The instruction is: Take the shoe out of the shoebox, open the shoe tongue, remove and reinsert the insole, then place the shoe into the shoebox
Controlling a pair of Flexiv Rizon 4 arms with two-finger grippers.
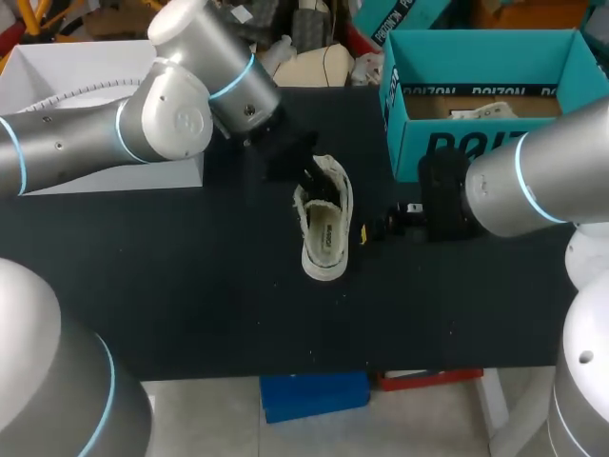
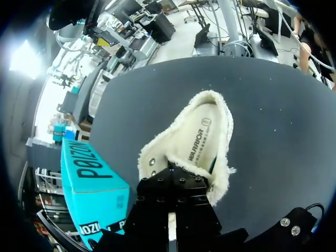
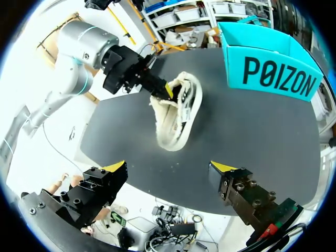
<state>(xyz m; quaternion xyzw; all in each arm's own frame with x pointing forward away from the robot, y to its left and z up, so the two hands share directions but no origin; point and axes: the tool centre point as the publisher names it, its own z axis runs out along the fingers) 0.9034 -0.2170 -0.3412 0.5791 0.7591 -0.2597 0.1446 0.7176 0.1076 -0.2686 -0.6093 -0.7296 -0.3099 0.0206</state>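
The shoe point(image 1: 325, 227) lay out of the shoebox point(image 1: 481, 152), resting on the dark desk point(image 1: 190, 286) near the box's front wall with its opening upward, so that the inside could be reached from above. The left gripper point(image 1: 308, 176) had its fingers pressed nearly together at the laced end, apparently pinching the fleecy upper by the eyelets. In its own wrist view the tips were buried in the lining, so exactly what lay between them was hard to tell. That hold looked meant to draw the tongue back and steady the shoe, leaving the insole point(image 2: 202, 137) exposed along the open heel half. The right gripper point(image 3: 169, 168) hung empty beside the shoe, near it but not touching, with its yellow-tipped fingers spread wide. It seemed placed to go in for the insole while the other arm braced the shoe. The insole appeared to sit flat inside, so its removal was probably the step at hand. The box stood open-topped, ready for the return.
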